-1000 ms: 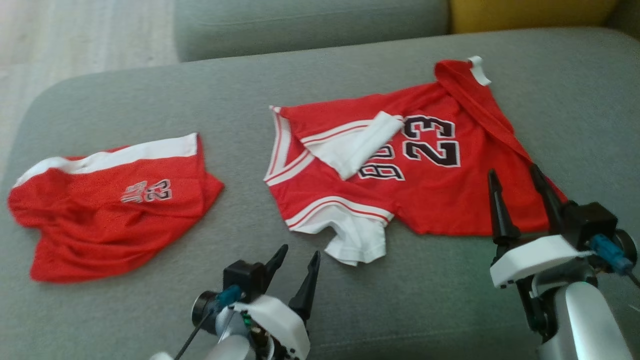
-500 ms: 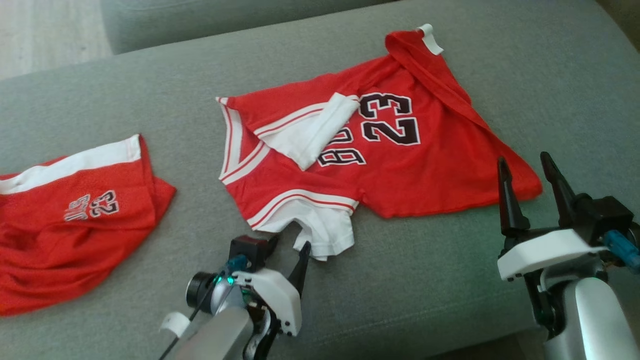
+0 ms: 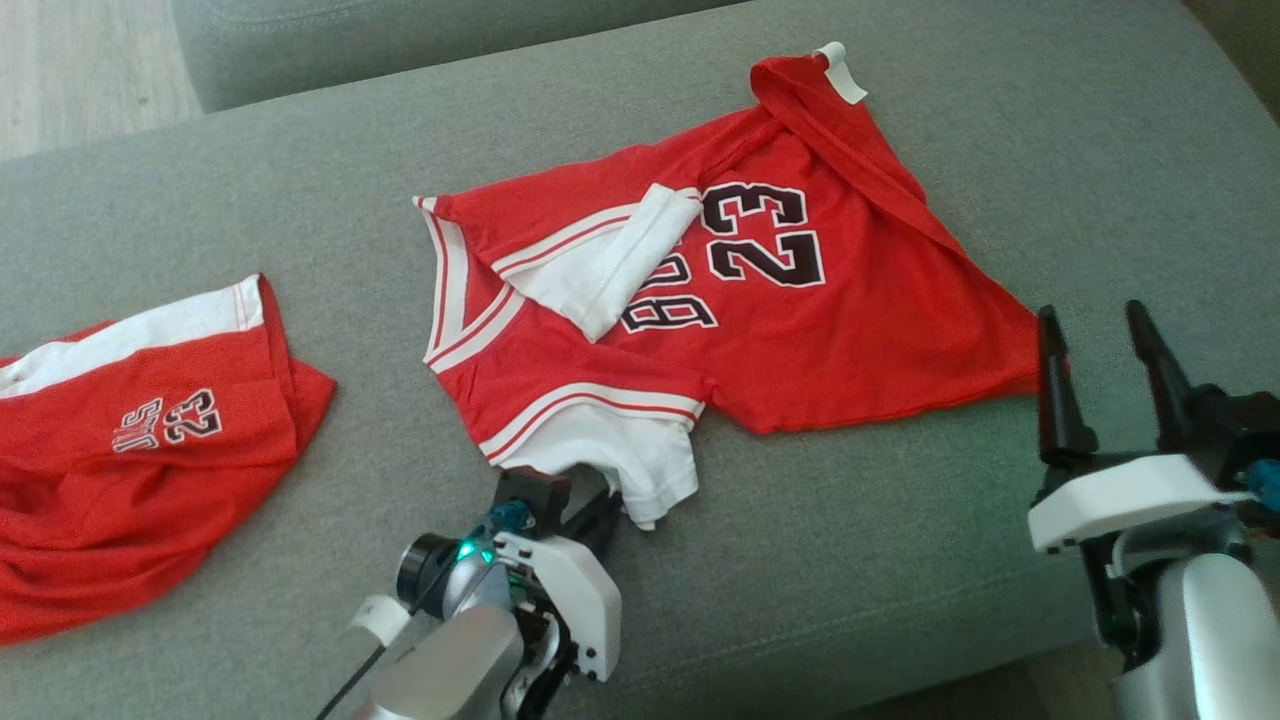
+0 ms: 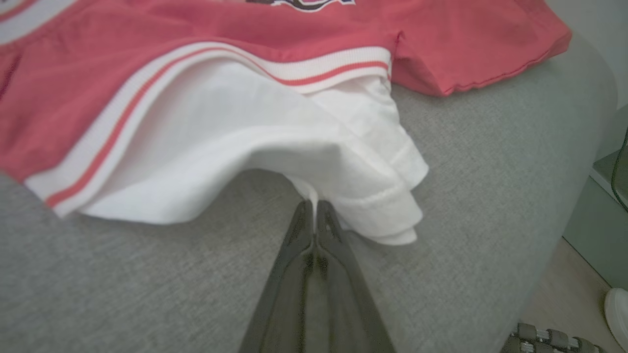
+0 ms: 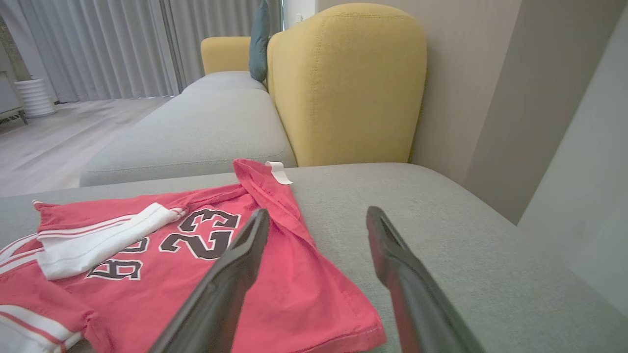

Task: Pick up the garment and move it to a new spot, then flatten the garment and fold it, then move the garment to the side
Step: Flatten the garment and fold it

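The garment (image 3: 800, 330) is a red jersey with a black "23" and white sleeves, lying rumpled across the grey sofa seat (image 3: 900, 560). My left gripper (image 3: 600, 505) is at the white sleeve nearest me. In the left wrist view my left gripper (image 4: 314, 203) has its fingers pressed together on a fold of that white sleeve (image 4: 343, 162). My right gripper (image 3: 1095, 315) stands open just off the jersey's right hem corner, above the seat. The right wrist view looks past my right gripper (image 5: 318, 213) at the jersey (image 5: 274, 294) below and to its left.
Red shorts (image 3: 150, 440) with a white waistband lie at the seat's left end. A second grey seat (image 5: 196, 132) and a yellow backrest (image 5: 343, 83) stand beyond. The sofa's front edge runs close to my arms, with floor and a white shoe (image 4: 617, 309) past it.
The head camera has shifted. My left gripper has moved forward to the near white sleeve and closed on it. My right gripper stays open near the hem corner.
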Robot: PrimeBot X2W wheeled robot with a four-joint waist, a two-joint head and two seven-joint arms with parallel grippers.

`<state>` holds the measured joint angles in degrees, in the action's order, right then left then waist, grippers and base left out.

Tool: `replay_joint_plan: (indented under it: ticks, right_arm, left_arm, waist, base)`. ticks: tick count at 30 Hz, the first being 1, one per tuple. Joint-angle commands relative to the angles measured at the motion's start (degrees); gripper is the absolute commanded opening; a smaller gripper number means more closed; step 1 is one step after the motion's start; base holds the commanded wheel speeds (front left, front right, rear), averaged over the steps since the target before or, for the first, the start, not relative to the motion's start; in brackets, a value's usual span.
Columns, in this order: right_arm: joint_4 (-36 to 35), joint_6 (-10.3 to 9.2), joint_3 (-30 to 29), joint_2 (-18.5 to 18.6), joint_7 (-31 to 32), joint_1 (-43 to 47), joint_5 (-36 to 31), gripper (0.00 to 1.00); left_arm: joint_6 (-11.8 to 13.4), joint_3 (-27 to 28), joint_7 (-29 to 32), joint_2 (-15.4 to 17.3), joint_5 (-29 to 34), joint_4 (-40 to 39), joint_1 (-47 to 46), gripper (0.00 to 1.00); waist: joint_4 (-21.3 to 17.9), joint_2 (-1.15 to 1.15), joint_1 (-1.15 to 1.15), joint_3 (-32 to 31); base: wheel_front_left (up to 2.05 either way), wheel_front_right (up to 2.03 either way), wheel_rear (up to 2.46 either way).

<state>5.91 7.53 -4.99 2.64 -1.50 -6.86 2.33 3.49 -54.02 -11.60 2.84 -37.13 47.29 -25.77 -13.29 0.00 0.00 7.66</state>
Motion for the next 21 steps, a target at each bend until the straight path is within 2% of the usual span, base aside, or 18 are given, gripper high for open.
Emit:
replay_joint_plan:
  ticks: [1, 11, 17, 21]
  right_arm:
    - [-1.83, -0.04, 0.37, 0.24, -0.56, -2.63, -0.63, 1.00]
    - [-0.37, -0.04, -1.76, 0.24, -0.91, -2.35, -1.29, 1.00]
    - [1.31, -0.04, -3.12, 0.24, -1.05, -1.58, -1.94, 1.00]
    - [2.61, -0.04, -4.94, 0.24, -0.84, -0.94, -2.91, 1.00]
  left_arm:
    - [-0.60, -0.96, 1.21, 0.04, -0.95, 0.30, -0.08, 0.00]
    - [1.70, -0.78, -2.42, 0.04, -4.00, 0.44, -1.33, 0.00]
    - [3.43, 2.47, -3.32, 0.06, -4.53, 0.02, -0.43, 0.00]
    - [4.76, 6.53, -3.38, 0.93, -3.03, -3.41, 1.19, 0.00]
  waist:
    - [0.18, 0.00, 0.00, -0.15]
    - [3.14, 0.00, 0.00, -2.22]
    - [5.94, 0.00, 0.00, -4.56]
    - [7.96, 0.00, 0.00, -5.95]
  base:
    - [0.00, 0.00, 0.00]
    - [0.00, 0.00, 0.00]
    - [0.00, 0.00, 0.00]
    - [0.00, 0.00, 0.00]
